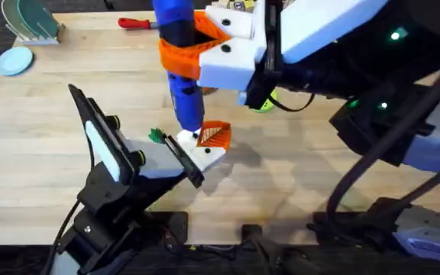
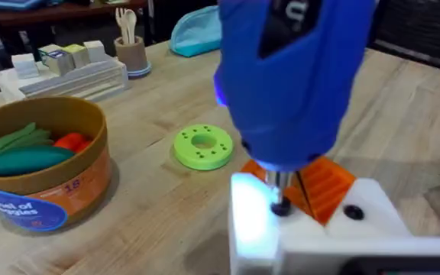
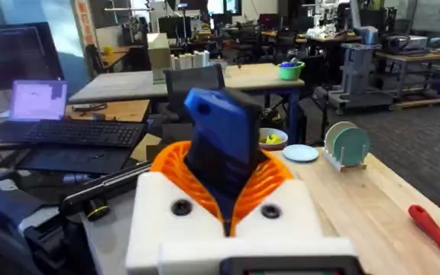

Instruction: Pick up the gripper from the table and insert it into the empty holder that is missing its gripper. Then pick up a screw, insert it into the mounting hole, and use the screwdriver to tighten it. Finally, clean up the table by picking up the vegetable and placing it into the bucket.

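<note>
Butcher-block table [image 1: 296, 176] carries the work. Near its middle the blue electric screwdriver [image 1: 180, 76] stands upright, clamped between the right gripper's [image 3: 231, 200] orange pads, its thin tip seated on a screw [image 2: 279, 207] in the white holder [image 2: 312, 237], beside the fitted orange pad [image 2: 328, 183]. Rigid and smooth, the driver seems best held mid-barrel. I cannot tell the left gripper's state.
</note>
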